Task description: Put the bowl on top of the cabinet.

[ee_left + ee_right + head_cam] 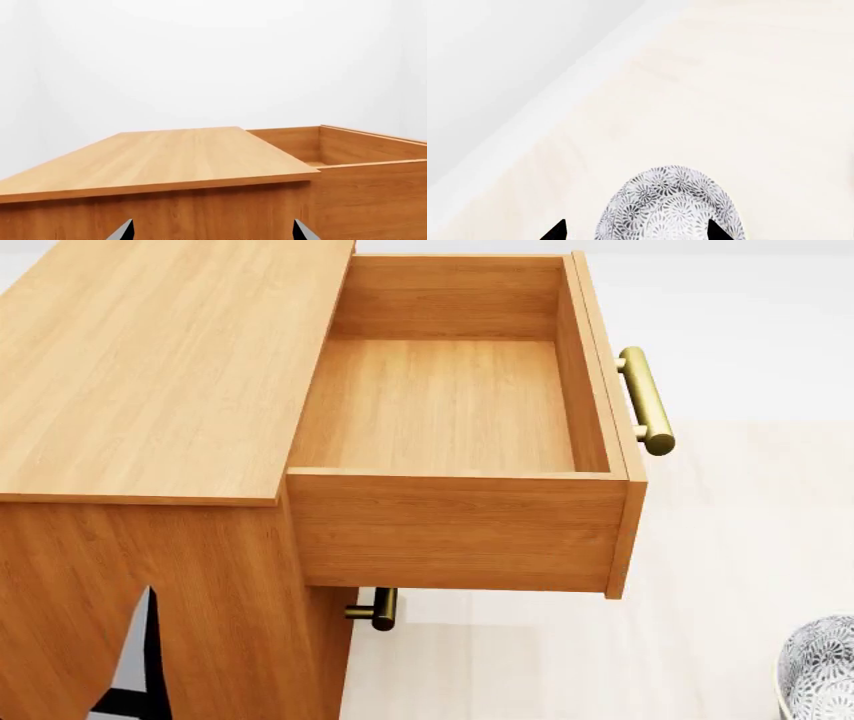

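Note:
The bowl point(670, 205), white with a dense dark petal pattern, lies between the fingertips of my right gripper point(635, 233), above pale floor. Those tips stand wide apart. One overlaps the bowl's edge and the other is clear of it, so the gripper looks open. In the head view the bowl point(819, 672) shows only partly, at the bottom right corner. The light-brown cabinet point(147, 360) fills the left of that view, and its flat top is bare. My left gripper point(213, 233) is open, low against the cabinet point(167, 155) wall below the top's edge.
The cabinet's top drawer point(454, 400) is pulled out and has nothing in it. Its brass bar handle point(646, 400) sticks out to the right. A second brass handle point(376, 610) shows beneath it. Pale floor point(747, 540) lies right of the cabinet.

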Robot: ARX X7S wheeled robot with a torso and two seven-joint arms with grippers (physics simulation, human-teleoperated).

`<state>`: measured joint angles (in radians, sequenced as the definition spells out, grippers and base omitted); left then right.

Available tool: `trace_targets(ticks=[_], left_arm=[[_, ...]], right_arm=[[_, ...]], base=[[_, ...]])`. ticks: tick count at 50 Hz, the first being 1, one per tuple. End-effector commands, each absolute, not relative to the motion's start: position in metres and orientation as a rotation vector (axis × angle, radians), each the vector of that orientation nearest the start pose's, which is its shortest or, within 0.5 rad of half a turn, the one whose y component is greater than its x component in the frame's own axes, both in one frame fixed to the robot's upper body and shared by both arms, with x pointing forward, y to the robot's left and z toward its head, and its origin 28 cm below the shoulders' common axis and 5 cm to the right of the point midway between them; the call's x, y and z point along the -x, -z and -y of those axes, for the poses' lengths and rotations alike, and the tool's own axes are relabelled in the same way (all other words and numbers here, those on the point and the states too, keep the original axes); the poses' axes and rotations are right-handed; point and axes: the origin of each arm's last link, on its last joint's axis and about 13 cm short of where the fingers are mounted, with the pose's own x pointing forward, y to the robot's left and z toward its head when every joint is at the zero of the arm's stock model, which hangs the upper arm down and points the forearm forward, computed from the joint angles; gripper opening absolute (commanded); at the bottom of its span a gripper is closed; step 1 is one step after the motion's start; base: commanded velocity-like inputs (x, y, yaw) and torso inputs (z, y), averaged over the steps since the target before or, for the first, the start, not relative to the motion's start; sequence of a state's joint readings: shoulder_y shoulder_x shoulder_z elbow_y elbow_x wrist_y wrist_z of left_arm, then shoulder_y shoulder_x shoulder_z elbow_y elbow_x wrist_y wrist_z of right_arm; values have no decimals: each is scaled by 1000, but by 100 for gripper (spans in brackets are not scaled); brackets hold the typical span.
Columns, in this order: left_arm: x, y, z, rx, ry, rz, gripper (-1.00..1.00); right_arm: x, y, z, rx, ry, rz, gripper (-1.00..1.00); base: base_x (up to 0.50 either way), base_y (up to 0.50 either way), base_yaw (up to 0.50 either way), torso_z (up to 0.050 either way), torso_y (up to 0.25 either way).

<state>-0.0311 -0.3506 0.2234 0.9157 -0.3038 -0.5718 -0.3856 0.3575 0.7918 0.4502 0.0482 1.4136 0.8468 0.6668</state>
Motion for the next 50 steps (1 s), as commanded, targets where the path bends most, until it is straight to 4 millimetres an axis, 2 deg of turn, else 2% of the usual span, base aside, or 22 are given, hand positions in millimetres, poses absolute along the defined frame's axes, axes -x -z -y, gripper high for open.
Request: trace_targets(ticks=[1, 19, 35, 44, 50], left_arm=[[-163, -156, -201, -40, 66, 288, 100], [-164, -153, -199, -44, 74, 283, 100], [-165, -153, -197, -46, 75, 280, 100], [-165, -150, -197, -48, 76, 276, 100], [-166, -149, -196, -52, 80, 272, 100]], right_arm=[[-224, -176, 307, -646, 446, -276, 100], [-203, -174, 317, -632, 437, -292, 100], [-185, -157, 326, -647, 451, -326, 100], [-182, -146, 329, -674, 466, -327, 100], [-190, -144, 325, -722, 449, -292, 100]], base=[[0, 0, 0, 0, 0], [0, 0, 0, 0, 0], [0, 0, 0, 0, 0], [0, 0, 0, 0, 0], [0, 0, 0, 0, 0]])
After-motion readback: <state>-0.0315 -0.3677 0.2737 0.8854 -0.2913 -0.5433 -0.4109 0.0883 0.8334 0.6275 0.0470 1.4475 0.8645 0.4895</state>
